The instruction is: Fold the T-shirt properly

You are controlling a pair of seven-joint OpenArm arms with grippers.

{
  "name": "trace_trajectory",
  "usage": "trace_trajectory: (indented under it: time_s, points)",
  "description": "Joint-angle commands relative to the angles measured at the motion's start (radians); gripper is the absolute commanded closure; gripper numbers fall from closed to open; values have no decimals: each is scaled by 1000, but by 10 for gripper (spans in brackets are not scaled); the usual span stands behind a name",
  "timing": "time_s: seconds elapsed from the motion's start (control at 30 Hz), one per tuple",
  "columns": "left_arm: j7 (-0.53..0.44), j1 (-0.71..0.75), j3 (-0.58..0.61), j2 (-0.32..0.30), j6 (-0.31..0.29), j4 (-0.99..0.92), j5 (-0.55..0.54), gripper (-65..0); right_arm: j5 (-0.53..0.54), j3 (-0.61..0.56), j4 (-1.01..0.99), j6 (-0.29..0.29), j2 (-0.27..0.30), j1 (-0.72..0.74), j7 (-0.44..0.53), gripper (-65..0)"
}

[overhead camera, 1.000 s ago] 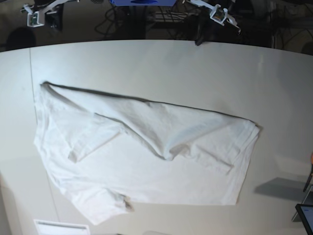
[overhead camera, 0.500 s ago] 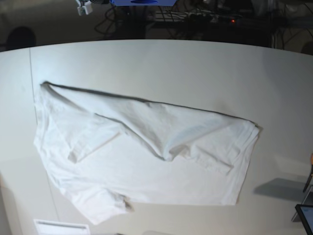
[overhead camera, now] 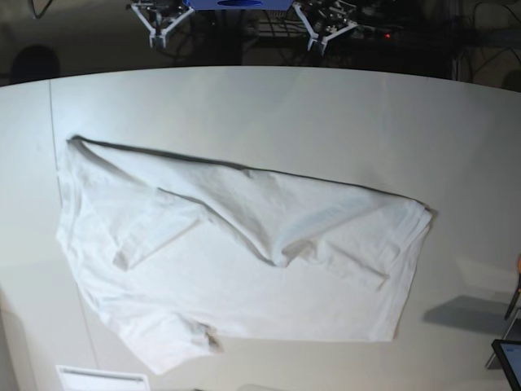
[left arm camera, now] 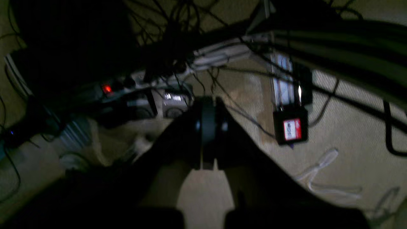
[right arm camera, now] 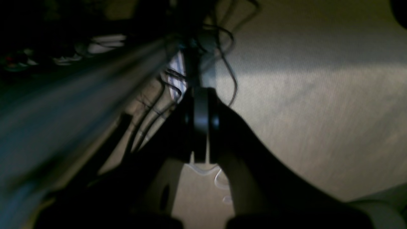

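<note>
- The T-shirt (overhead camera: 236, 261) lies flat on the white table (overhead camera: 326, 114), spread across the middle and near side, with one long edge already turned over on a slant and a sleeve (overhead camera: 155, 232) lying across the body.
- My left gripper (overhead camera: 323, 31) and right gripper (overhead camera: 159, 18) both sit beyond the far edge of the table, well apart from the cloth and holding nothing.
- In the left wrist view the fingertips (left arm camera: 203, 127) look pressed together over a dim floor with cables; the right wrist view shows the same at its fingertips (right arm camera: 202, 117). Both views are dark and smeared, so I take that as likely, not certain.
- I judge the cloth to be light, limp cotton: it will sag, drag and wrinkle, and it will not hold a crease unless laid down flat.
- I would pinch at hemmed edges or corners, where the fabric is doubled and grips well: the far-left corner (overhead camera: 75, 143) for one arm, the right-hand corner (overhead camera: 419, 210) for the other.
- A pinch should take only the layer I mean to move, since the folded flap (overhead camera: 269, 208) stacks several.
</note>
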Motion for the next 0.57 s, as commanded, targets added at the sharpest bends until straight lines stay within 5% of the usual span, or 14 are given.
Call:
trace_trajectory:
  time_s: [0.0, 0.53]
  points:
    - [-11, 3, -1, -4, 1, 10, -4, 0, -3, -1, -1, -2, -4, 4, 26, -3]
    - [-3, -15, -3, -6, 2, 35, -4, 0, -3, 0, -1, 1, 4, 10, 58, -3]
